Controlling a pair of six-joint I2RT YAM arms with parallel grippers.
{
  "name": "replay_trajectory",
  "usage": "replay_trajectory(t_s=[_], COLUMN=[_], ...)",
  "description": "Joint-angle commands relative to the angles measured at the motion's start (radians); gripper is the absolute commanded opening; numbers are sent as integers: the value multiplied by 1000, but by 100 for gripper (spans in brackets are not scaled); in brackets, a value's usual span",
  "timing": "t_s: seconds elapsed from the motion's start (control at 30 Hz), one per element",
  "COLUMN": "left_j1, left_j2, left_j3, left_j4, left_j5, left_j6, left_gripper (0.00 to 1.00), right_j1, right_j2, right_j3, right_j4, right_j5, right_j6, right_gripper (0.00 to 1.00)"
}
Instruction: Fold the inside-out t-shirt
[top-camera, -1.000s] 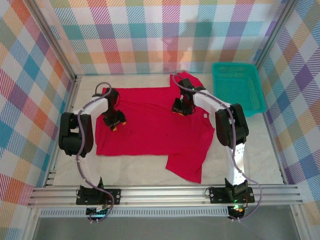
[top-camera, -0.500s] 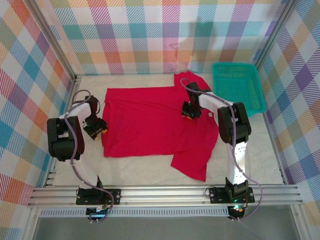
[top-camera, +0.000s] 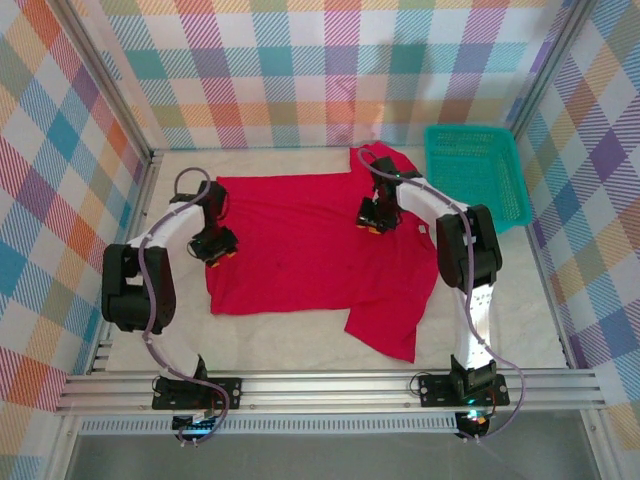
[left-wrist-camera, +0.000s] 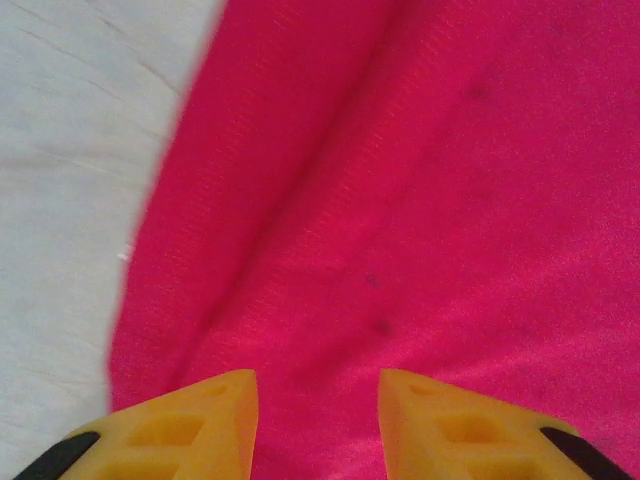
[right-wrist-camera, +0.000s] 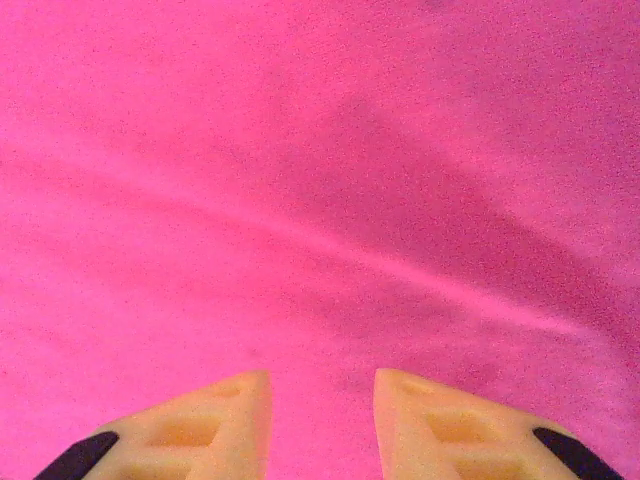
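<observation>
The left end effector (top-camera: 216, 245), jaws apart, stood over the left edge of the t-shirt (top-camera: 300, 245) spread on the counter (top-camera: 280, 335), bare surface beside it. The right end effector (top-camera: 372, 218), likewise apart, stood over cloth, the basket (top-camera: 480, 180) near.

red t-shirt (top-camera: 300, 245), teal basket (top-camera: 478, 178), multicoloured plaid walls (top-camera: 300, 70)

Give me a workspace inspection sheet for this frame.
Surface: pale table, shirt lying on it.
Job's things: red t-shirt spread flat, not yet folded, one sleeve toward the near edge.
Clutter: teal basket at far right, beside the shirt's far sleeve.
Grippers: left gripper over the shirt's left edge, open; right gripper over its far right part, open.
Cables: grey cables looped along both arms.
Surroundings: plaid walls; metal rail at near edge.
</observation>
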Motion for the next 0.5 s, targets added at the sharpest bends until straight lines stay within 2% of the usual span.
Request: replay_trajectory(t_s=[0.0, 0.07, 0.2, 0.33, 0.47], left_j1=[-8, -8, 11, 52, 94], left_j2=[65, 126, 244, 404, 555], left_j3=[-6, 29, 176, 361, 548], left_j4=[48, 68, 39, 18, -3], left_j5=[54, 55, -7, -40, -38], left_j6=[-39, -39, -10, 13, 14], left_gripper=[35, 32, 32, 32, 31], right_j1=[24, 24, 6, -42, -66], right_j2=[-22, 4, 93, 254, 399], right_j3=[10, 10, 75, 241, 464], right_j4=[-60, -52, -37, -64, -133], right_j5=[-84, -82, -1, 74, 89], right_j6=[-37, -31, -32, -32, -63], right_gripper=[34, 34, 34, 32, 33])
